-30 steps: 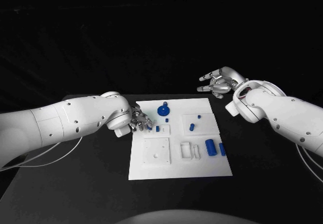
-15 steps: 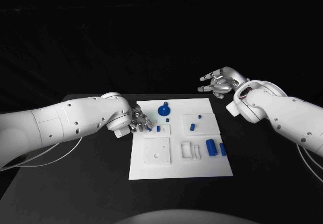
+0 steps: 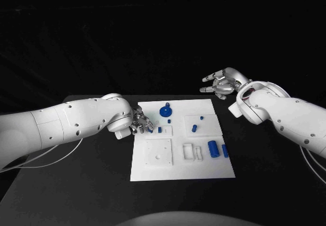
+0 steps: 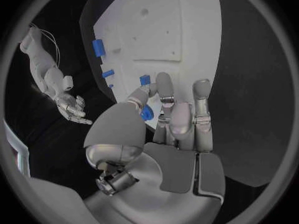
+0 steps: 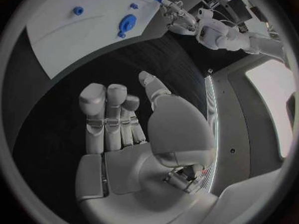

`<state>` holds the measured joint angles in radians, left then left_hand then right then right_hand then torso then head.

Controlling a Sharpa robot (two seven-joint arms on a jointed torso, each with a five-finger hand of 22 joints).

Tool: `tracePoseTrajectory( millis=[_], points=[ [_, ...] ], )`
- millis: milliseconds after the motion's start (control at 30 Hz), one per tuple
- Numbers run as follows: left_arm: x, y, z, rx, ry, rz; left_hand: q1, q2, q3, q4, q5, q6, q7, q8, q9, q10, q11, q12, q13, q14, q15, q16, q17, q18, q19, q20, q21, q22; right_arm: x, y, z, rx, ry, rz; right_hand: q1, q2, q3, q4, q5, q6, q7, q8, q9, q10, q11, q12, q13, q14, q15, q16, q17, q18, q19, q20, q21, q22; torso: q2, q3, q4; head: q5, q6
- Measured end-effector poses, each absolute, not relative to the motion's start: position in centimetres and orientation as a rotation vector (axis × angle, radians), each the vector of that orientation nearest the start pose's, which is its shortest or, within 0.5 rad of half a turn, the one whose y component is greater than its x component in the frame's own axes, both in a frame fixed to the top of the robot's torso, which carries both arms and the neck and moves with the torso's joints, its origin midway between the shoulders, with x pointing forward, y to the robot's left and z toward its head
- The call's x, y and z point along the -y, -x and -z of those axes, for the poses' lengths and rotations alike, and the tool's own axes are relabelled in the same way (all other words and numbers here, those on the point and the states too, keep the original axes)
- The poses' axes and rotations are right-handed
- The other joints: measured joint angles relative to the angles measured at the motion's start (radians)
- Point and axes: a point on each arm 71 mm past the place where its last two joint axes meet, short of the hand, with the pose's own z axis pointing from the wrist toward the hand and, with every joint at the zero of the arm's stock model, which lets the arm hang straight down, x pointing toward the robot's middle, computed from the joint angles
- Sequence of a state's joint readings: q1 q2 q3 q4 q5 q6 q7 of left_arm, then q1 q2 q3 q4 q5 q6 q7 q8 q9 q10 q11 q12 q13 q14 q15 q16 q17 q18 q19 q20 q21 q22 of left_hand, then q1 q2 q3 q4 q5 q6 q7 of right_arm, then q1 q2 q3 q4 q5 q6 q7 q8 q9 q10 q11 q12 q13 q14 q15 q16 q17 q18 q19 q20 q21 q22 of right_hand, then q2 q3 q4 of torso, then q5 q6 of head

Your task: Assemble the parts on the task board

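**Left hand at the board's left edge, right hand raised empty**

Fingertips of the left hand point(image 4: 177, 129) close on a small blue part point(image 4: 147, 114) in the left wrist view; the head view hides that pinch behind the fingers. The white task board point(image 3: 190, 167) lies mid-table on the black table point(image 3: 81, 188), with a blue round part point(image 3: 165, 111) at its far edge and blue cylinders point(image 3: 213, 148) at its right. The right hand point(image 3: 218, 83) hovers beyond the board's far right corner, fingers apart, holding nothing.

Dim room, black surroundings; the white task board point(image 3: 182, 141) glows brightest under overhead light. Wrist views bend straight edges strongly toward their rims.
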<state>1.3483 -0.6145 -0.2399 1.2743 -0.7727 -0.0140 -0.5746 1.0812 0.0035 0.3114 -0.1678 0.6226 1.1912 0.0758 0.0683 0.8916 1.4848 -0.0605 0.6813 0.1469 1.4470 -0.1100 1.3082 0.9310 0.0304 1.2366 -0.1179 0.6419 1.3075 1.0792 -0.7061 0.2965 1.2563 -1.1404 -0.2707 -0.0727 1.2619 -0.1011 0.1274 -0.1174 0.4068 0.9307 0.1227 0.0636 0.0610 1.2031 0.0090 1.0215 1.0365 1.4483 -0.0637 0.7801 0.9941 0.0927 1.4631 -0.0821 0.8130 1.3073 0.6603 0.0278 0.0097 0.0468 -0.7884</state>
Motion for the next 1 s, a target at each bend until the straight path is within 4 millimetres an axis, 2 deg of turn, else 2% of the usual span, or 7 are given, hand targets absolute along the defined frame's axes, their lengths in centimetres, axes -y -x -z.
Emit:
tracePoseTrajectory(
  millis=[1000],
  points=[
    [-18.61,-52.00,23.36,-2.343,0.446,0.344,0.000,0.000,-0.001,-0.001,0.003,0.000,0.000,0.000,0.002,0.000,0.000,0.000,0.000,0.000,0.000,0.000,0.000,0.000,0.000,0.000,0.000,0.001,23.04,-55.08,15.56,-1.584,-0.392,-0.810,0.000,0.000,0.000,0.000,0.000,0.002,0.002,0.000,0.000,0.000,0.000,0.000,0.000,0.000,0.000,0.000,0.000,0.000,0.000,0.000,0.000,0.000,0.000,0.0002,-0.0001,0.002,-0.001]
  ],
)
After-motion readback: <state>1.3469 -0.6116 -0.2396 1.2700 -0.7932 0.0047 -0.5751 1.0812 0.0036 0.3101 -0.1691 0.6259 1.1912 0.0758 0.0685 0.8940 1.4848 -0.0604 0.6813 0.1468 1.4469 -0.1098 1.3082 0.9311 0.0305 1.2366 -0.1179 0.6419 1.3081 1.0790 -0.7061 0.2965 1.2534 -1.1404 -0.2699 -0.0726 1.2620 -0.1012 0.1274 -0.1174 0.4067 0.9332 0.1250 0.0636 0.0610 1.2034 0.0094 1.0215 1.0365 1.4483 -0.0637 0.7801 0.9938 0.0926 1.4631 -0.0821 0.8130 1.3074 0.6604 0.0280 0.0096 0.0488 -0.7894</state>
